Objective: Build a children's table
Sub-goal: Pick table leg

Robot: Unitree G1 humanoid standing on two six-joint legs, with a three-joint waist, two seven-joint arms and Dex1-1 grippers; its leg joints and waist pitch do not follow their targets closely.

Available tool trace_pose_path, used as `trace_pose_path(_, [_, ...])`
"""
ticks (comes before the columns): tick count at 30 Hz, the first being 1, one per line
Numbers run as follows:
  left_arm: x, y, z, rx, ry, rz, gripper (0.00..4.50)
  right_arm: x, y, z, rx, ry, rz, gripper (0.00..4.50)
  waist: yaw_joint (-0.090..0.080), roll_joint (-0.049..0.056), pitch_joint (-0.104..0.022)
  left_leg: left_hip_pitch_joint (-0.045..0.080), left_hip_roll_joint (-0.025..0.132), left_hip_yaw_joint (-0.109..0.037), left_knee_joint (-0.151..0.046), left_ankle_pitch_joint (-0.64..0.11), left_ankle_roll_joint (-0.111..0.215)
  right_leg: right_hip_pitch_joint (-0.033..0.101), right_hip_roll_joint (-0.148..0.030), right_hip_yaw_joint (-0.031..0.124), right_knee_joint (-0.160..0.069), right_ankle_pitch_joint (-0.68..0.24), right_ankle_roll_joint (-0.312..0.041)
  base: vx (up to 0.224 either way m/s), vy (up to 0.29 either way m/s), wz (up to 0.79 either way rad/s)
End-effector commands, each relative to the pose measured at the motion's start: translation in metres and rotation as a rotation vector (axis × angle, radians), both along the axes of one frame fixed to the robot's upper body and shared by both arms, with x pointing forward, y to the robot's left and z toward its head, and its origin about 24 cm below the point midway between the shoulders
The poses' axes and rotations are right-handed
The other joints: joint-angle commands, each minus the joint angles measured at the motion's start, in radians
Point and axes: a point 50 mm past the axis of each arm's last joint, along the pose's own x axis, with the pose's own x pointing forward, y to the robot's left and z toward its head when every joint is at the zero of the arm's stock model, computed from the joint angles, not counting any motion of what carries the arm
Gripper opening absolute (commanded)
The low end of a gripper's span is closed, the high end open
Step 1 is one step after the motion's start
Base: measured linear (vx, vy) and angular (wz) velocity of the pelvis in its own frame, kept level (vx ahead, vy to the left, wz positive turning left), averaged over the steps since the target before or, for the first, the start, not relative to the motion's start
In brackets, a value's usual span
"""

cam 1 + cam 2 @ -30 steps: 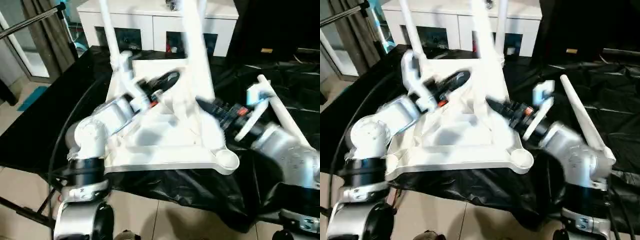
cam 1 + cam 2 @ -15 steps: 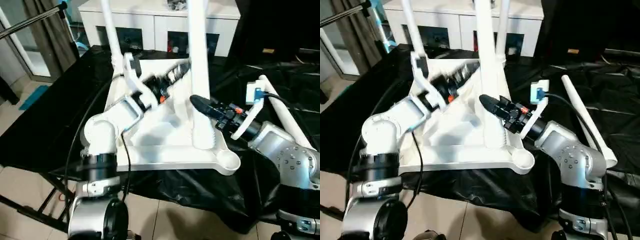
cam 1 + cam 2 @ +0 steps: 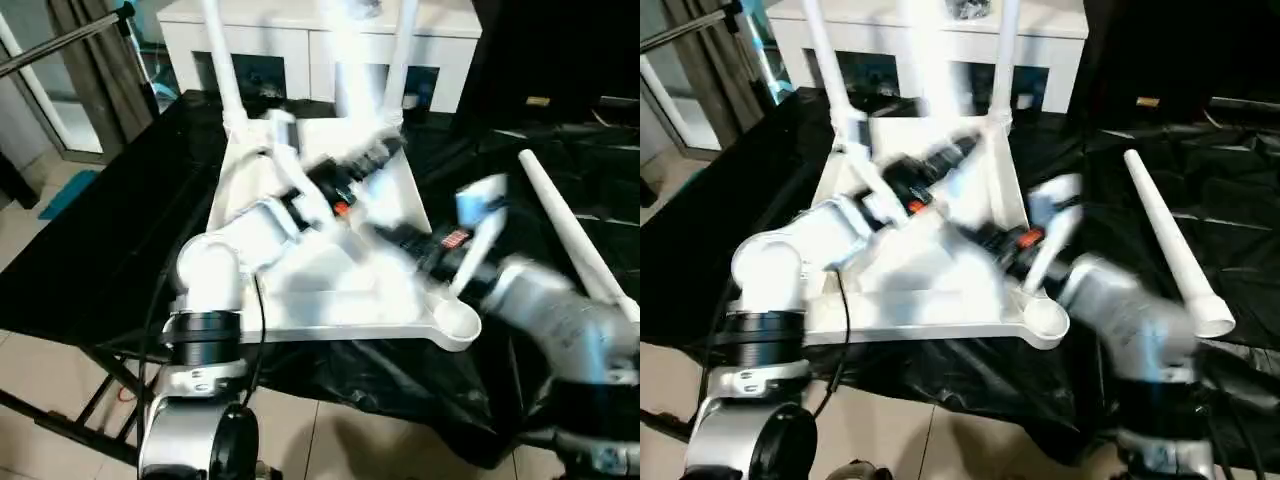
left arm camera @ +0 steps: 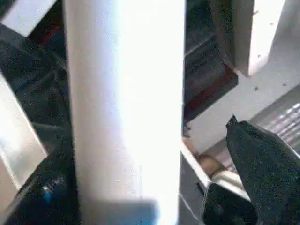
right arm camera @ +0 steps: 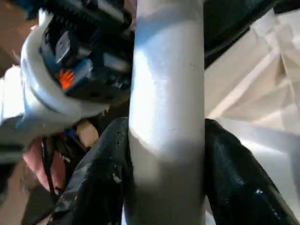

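The white tabletop (image 3: 300,300) lies underside up on the black-covered table. Two white legs stand in its far corners, one on the left (image 3: 222,70) and one on the right (image 3: 400,60). A third leg (image 3: 350,60), blurred with motion, rises over the tabletop's middle. My right gripper (image 3: 392,232) is shut on it, and its black fingers (image 5: 105,159) press both sides of the tube (image 5: 166,93). My left gripper (image 3: 390,148) reaches across the tabletop and is open. That leg (image 4: 124,93) stands just in front of it, beside one finger (image 4: 262,173). A fourth leg (image 3: 570,235) lies loose on the right.
A white cabinet (image 3: 300,40) with glass doors stands behind the table. The near right corner socket (image 3: 457,322) of the tabletop holds nothing. Black sheeting (image 3: 90,230) covers the table. A metal stand (image 3: 60,50) and tiled floor are at the left.
The leg held by my right gripper has swung left, away from the near right corner, and my right arm is moving. My left gripper has reached slightly farther across the tabletop.
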Motion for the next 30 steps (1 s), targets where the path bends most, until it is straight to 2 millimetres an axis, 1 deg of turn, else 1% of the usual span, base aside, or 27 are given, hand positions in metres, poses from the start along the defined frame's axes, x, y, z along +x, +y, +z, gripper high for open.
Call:
trace_pose_path(1, [0.001,-0.007,0.007,0.005,-0.032,-0.015,4.22,-0.005,0.008,0.002,-0.019,-0.023,0.053,1.84,0.000,-0.016,-0.074,0.018,0.018,-0.009,-0.068,-0.178,0.008,0.054,-0.032,0.023,-0.079,-0.207,-0.161,0.000,0.000,0.00])
trace_pose_path(2, [0.001,-0.007,0.009,-0.007,-0.034,-0.009,4.15,-0.005,0.007,0.001,-0.026,-0.021,0.046,1.84,0.000,-0.014,-0.075,0.018,0.019,-0.009,-0.068,-0.180,0.006,0.053,-0.033,0.023,-0.078,-0.201,-0.163,0.000,0.000,0.00])
trace_pose_path(4, [0.000,-0.006,0.010,-0.007,-0.042,-0.004,4.15,-0.005,0.006,0.001,-0.029,-0.023,0.030,1.84,-0.002,-0.018,-0.077,0.015,0.018,-0.009,-0.067,-0.167,0.008,0.055,-0.032,0.023,-0.073,-0.172,-0.170,0.000,0.000,0.00])
trace_pose_path(5, [0.000,-0.005,0.010,0.002,-0.042,0.002,3.89,-0.004,0.005,0.001,-0.028,-0.026,0.020,1.84,-0.001,-0.018,-0.077,0.016,0.019,-0.010,-0.066,-0.159,0.014,0.054,-0.032,0.023,-0.071,-0.157,-0.176,0.000,0.000,0.00])
trace_pose_path(6, [0.000,-0.004,0.008,0.034,-0.038,0.018,3.89,-0.002,0.004,0.002,-0.030,-0.031,0.002,1.84,-0.002,-0.018,-0.077,0.015,0.018,-0.009,-0.065,-0.152,0.018,0.055,-0.032,0.023,-0.071,-0.148,-0.183,0.000,0.000,0.00])
trace_pose_path(7, [0.000,-0.002,0.006,0.054,-0.035,0.030,3.77,-0.001,0.004,0.002,-0.033,-0.035,-0.010,1.84,-0.002,-0.014,-0.077,0.016,0.020,-0.010,-0.065,-0.154,0.019,0.054,-0.032,0.023,-0.070,-0.146,-0.186,0.000,0.000,0.00])
trace_pose_path(8, [-0.001,-0.001,0.003,0.076,-0.030,0.046,3.74,0.000,0.004,0.002,-0.039,-0.038,-0.023,1.84,-0.004,-0.016,-0.077,0.016,0.020,-0.009,-0.065,-0.157,0.022,0.054,-0.032,0.022,-0.071,-0.146,-0.188,0.000,0.000,0.00])
trace_pose_path(9, [-0.001,-0.001,0.003,0.076,-0.030,0.046,3.71,0.000,0.004,0.002,-0.039,-0.038,-0.023,1.84,-0.006,-0.014,-0.076,0.016,0.019,-0.008,-0.065,-0.159,0.022,0.053,-0.031,0.022,-0.073,-0.150,-0.188,0.000,0.000,0.00])
trace_pose_path(11, [-0.002,-0.001,0.000,0.082,-0.022,0.061,3.52,0.001,0.005,0.002,-0.043,-0.042,-0.035,1.84,-0.009,-0.015,-0.075,0.015,0.018,-0.008,-0.066,-0.164,0.021,0.054,-0.031,0.022,-0.074,-0.162,-0.187,0.000,0.000,0.00])
trace_pose_path(12, [-0.002,-0.002,-0.001,0.093,-0.016,0.062,3.41,0.002,0.006,0.003,-0.044,-0.046,-0.040,1.84,-0.011,-0.020,-0.075,0.015,0.018,-0.008,-0.065,-0.164,0.021,0.055,-0.031,0.022,-0.073,-0.164,-0.188,0.000,0.000,0.00])
trace_pose_path(13, [-0.003,-0.003,-0.003,0.104,-0.013,0.064,3.34,0.002,0.006,0.003,-0.045,-0.048,-0.043,1.84,-0.011,-0.018,-0.075,0.016,0.019,-0.008,-0.066,-0.165,0.021,0.054,-0.032,0.022,-0.074,-0.168,-0.189,0.000,0.000,0.00])
trace_pose_path(14, [-0.003,-0.006,-0.005,0.132,-0.007,0.077,3.34,0.003,0.007,0.003,-0.048,-0.054,-0.055,1.84,-0.011,-0.018,-0.076,0.016,0.019,-0.008,-0.065,-0.166,0.022,0.054,-0.032,0.023,-0.074,-0.174,-0.187,0.000,0.000,0.00])
trace_pose_path(15, [-0.003,-0.006,-0.006,0.141,-0.005,0.084,3.28,0.004,0.007,0.003,-0.050,-0.055,-0.061,1.84,-0.011,-0.020,-0.075,0.015,0.020,-0.009,-0.066,-0.165,0.024,0.054,-0.032,0.023,-0.075,-0.178,-0.182,0.000,0.000,0.00])
trace_pose_path(16, [-0.003,-0.007,-0.007,0.146,-0.005,0.089,3.19,0.004,0.007,0.003,-0.051,-0.055,-0.065,1.84,-0.012,-0.020,-0.074,0.015,0.019,-0.008,-0.066,-0.166,0.024,0.053,-0.031,0.023,-0.075,-0.184,-0.180,0.000,0.000,0.00])
trace_pose_path(17, [-0.004,-0.009,-0.006,0.149,-0.006,0.093,3.04,0.005,0.007,0.003,-0.050,-0.056,-0.072,1.84,-0.012,-0.026,-0.075,0.014,0.019,-0.008,-0.066,-0.161,0.023,0.054,-0.032,0.023,-0.076,-0.190,-0.175,0.000,0.000,0.00])
trace_pose_path(19, [-0.004,-0.009,-0.006,0.155,-0.007,0.096,2.95,0.006,0.008,0.004,-0.048,-0.057,-0.075,1.84,-0.011,-0.023,-0.075,0.014,0.019,-0.008,-0.065,-0.153,0.025,0.054,-0.032,0.023,-0.074,-0.181,-0.177,0.000,0.000,0.00])
trace_pose_path(20, [-0.005,-0.009,-0.006,0.184,-0.023,0.104,2.87,0.007,0.010,0.005,-0.045,-0.062,-0.075,1.84,-0.011,-0.028,-0.076,0.013,0.019,-0.008,-0.064,-0.146,0.030,0.054,-0.032,0.023,-0.074,-0.171,-0.178,0.000,0.000,0.00])
trace_pose_path(21, [-0.005,-0.009,-0.006,0.191,-0.027,0.106,2.80,0.007,0.010,0.005,-0.045,-0.063,-0.074,1.84,-0.011,-0.025,-0.076,0.014,0.020,-0.008,-0.065,-0.143,0.034,0.053,-0.032,0.023,-0.072,-0.168,-0.179,0.000,0.000,0.00])
trace_pose_path(22, [-0.005,-0.008,-0.005,0.188,-0.029,0.115,2.67,0.008,0.011,0.005,-0.046,-0.066,-0.073,1.84,-0.011,-0.025,-0.075,0.013,0.019,-0.008,-0.064,-0.143,0.034,0.053,-0.031,0.023,-0.073,-0.169,-0.178,0.000,0.000,0.00])
trace_pose_path(23, [-0.005,-0.008,-0.005,0.182,-0.028,0.122,2.67,0.008,0.012,0.005,-0.046,-0.068,-0.072,1.84,-0.011,-0.027,-0.075,0.013,0.019,-0.007,-0.064,-0.143,0.033,0.053,-0.033,0.023,-0.073,-0.174,-0.178,0.000,0.000,0.00])
trace_pose_path(24, [-0.003,-0.006,-0.004,0.179,-0.028,0.139,2.49,0.008,0.013,0.006,-0.047,-0.070,-0.073,1.84,-0.012,-0.027,-0.074,0.013,0.019,-0.007,-0.064,-0.146,0.033,0.053,-0.032,0.023,-0.074,-0.180,-0.177,0.000,0.000,0.00])
trace_pose_path(27, [0.000,-0.003,-0.002,0.189,-0.040,0.178,2.37,0.009,0.014,0.007,-0.051,-0.078,-0.073,1.84,-0.013,-0.026,-0.074,0.014,0.019,-0.007,-0.064,-0.151,0.032,0.052,-0.031,0.023,-0.075,-0.193,-0.172,0.000,0.000,0.00])
trace_pose_path(28, [0.001,-0.001,0.000,0.189,-0.046,0.186,2.21,0.009,0.014,0.008,-0.052,-0.083,-0.073,1.84,-0.013,-0.027,-0.074,0.014,0.019,-0.007,-0.065,-0.153,0.031,0.051,-0.031,0.023,-0.076,-0.198,-0.169,0.000,0.000,0.00])
trace_pose_path(29, [0.001,-0.001,0.000,0.189,-0.046,0.186,2.04,0.009,0.014,0.008,-0.052,-0.083,-0.073,1.84,-0.013,-0.026,-0.074,0.014,0.018,-0.007,-0.064,-0.152,0.029,0.051,-0.031,0.024,-0.076,-0.197,-0.167,0.000,0.000,0.00])
trace_pose_path(30, [0.001,-0.001,0.000,0.186,-0.047,0.188,2.01,0.009,0.013,0.008,-0.053,-0.084,-0.072,1.84,-0.012,-0.026,-0.075,0.014,0.018,-0.007,-0.064,-0.147,0.029,0.052,-0.031,0.024,-0.074,-0.189,-0.168,0.000,0.000,0.00])
